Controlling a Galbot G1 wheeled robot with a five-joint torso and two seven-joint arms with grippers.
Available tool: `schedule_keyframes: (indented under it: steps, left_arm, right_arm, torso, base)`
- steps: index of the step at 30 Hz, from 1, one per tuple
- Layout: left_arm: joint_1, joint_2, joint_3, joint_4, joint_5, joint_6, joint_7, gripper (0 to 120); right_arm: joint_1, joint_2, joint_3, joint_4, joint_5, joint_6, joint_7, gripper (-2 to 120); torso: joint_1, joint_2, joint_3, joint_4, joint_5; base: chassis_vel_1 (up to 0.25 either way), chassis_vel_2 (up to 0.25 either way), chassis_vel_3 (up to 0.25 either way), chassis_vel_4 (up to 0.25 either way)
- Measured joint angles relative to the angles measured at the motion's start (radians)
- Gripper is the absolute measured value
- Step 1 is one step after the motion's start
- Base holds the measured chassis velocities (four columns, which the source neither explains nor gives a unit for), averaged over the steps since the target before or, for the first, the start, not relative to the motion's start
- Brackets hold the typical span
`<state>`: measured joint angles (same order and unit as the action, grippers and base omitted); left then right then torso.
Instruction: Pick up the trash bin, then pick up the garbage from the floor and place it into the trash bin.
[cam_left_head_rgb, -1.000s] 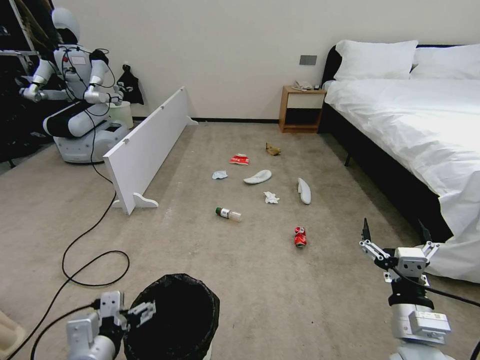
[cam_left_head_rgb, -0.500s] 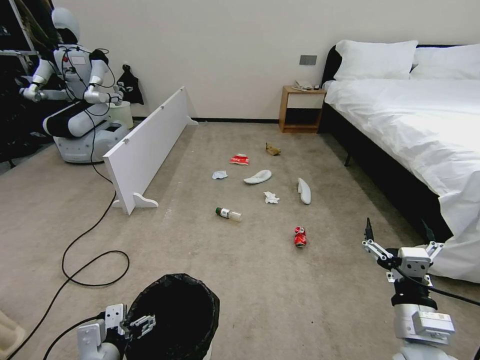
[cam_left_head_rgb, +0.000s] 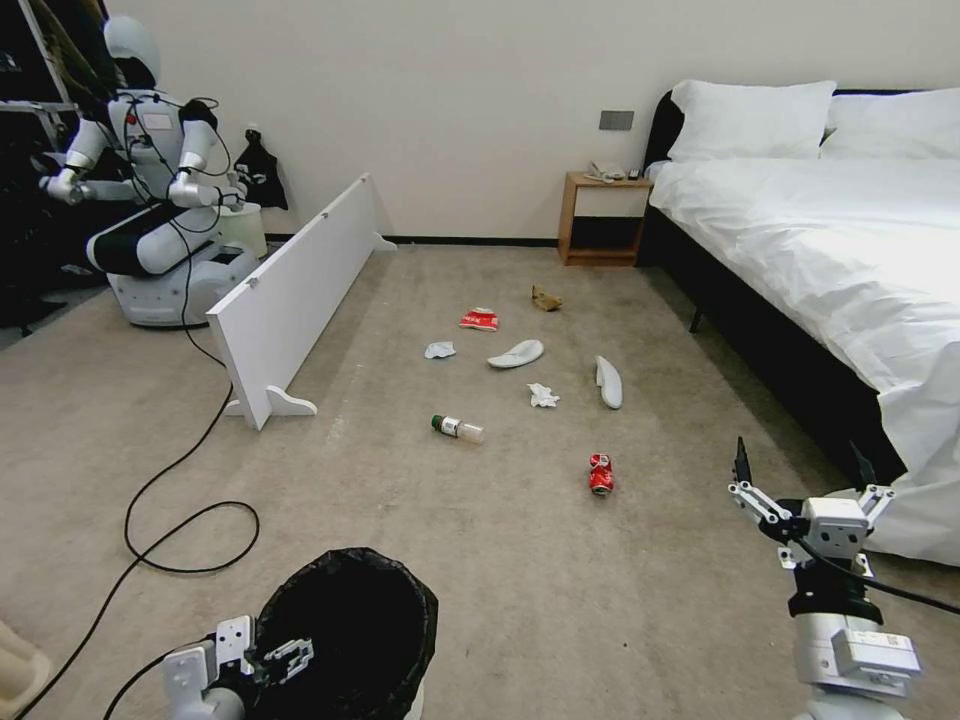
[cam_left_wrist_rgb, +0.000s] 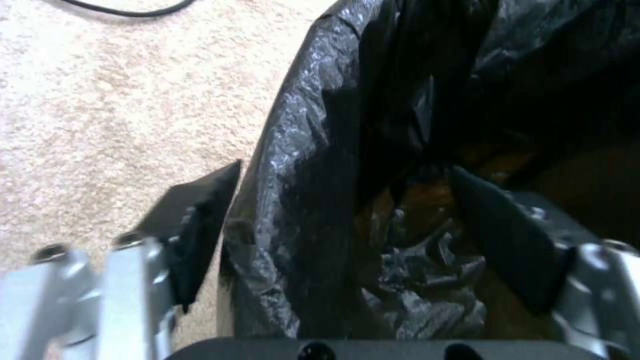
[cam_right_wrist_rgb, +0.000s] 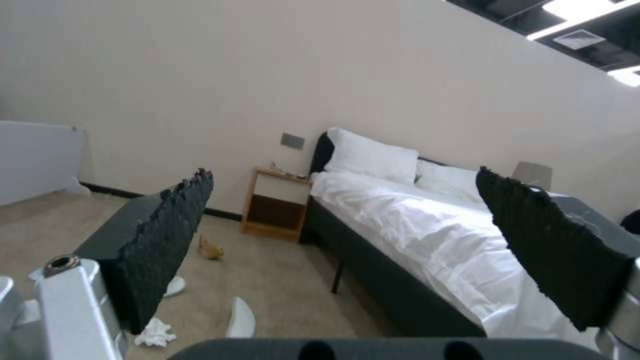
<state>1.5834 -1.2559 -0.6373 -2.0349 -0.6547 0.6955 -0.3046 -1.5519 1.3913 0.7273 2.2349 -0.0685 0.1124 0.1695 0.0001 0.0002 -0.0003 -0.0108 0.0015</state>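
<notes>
The trash bin (cam_left_head_rgb: 400, 592), white with a black bag over its rim, stands on the carpet near the bottom of the head view. My left gripper (cam_left_head_rgb: 285, 658) is open at its left rim. The left wrist view shows one finger (cam_left_wrist_rgb: 200, 225) outside the bag-covered rim (cam_left_wrist_rgb: 300, 150) and the other inside. The garbage lies ahead on the floor (cam_left_head_rgb: 520, 560): two white slippers (cam_left_head_rgb: 516, 353) (cam_left_head_rgb: 608, 382), tissues (cam_left_head_rgb: 542, 395) (cam_left_head_rgb: 438, 349), a bottle (cam_left_head_rgb: 457, 428), a red can (cam_left_head_rgb: 600, 473), a red packet (cam_left_head_rgb: 479, 319) and a brown paper bag (cam_left_head_rgb: 545, 298). My right gripper (cam_left_head_rgb: 800, 480) is open, pointing up, holding nothing.
A white board (cam_left_head_rgb: 290, 290) stands on edge at the left, with another robot (cam_left_head_rgb: 150, 200) behind it. A black cable (cam_left_head_rgb: 170, 480) loops across the carpet toward the bin. A bed (cam_left_head_rgb: 830, 250) fills the right side, with a wooden nightstand (cam_left_head_rgb: 603, 218) at the back wall.
My left gripper has sunk lower and closer onto the bin's rim. The right arm has kept its height. The litter has not moved.
</notes>
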Motion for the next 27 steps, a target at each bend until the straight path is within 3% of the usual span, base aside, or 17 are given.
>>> schedule_keyframes:
  steps: [4, 7, 20, 27]
  left_arm:
    - [-0.002, -0.001, 0.003, 0.009, 0.002, 0.0, 0.0, 70]
    - [-0.002, -0.001, 0.003, 0.012, 0.002, 0.0, 0.0, 53]
    - [0.015, 0.005, -0.007, 0.012, -0.005, 0.002, 0.002, 11]
    - [0.022, 0.009, -0.012, 0.012, -0.023, 0.002, 0.005, 7]
  right_arm:
    - [-0.005, 0.002, 0.001, 0.006, 0.0, 0.0, -0.001, 100]
    - [-0.011, 0.005, 0.003, 0.011, -0.001, 0.0, -0.003, 100]
    - [-0.022, 0.016, 0.0, 0.016, -0.01, 0.003, -0.009, 100]
    - [-0.03, 0.02, 0.003, 0.017, -0.017, 0.007, -0.013, 100]
  torso:
    - [0.0, 0.0, 0.0, 0.0, 0.0002]
    - [0.0, 0.0, 0.0, 0.0, -0.0006]
    - [0.0, 0.0, 0.0, -0.0004, -0.0013]
    - [0.0, 0.0, 0.0, -0.0006, -0.0015]
  base:
    - [0.0, 0.0, 0.0, 0.0]
    - [0.0, 0.0, 0.0, 0.0]
    - [0.0, 0.0, 0.0, 0.0]
    - [0.0, 0.0, 0.0, 0.0]
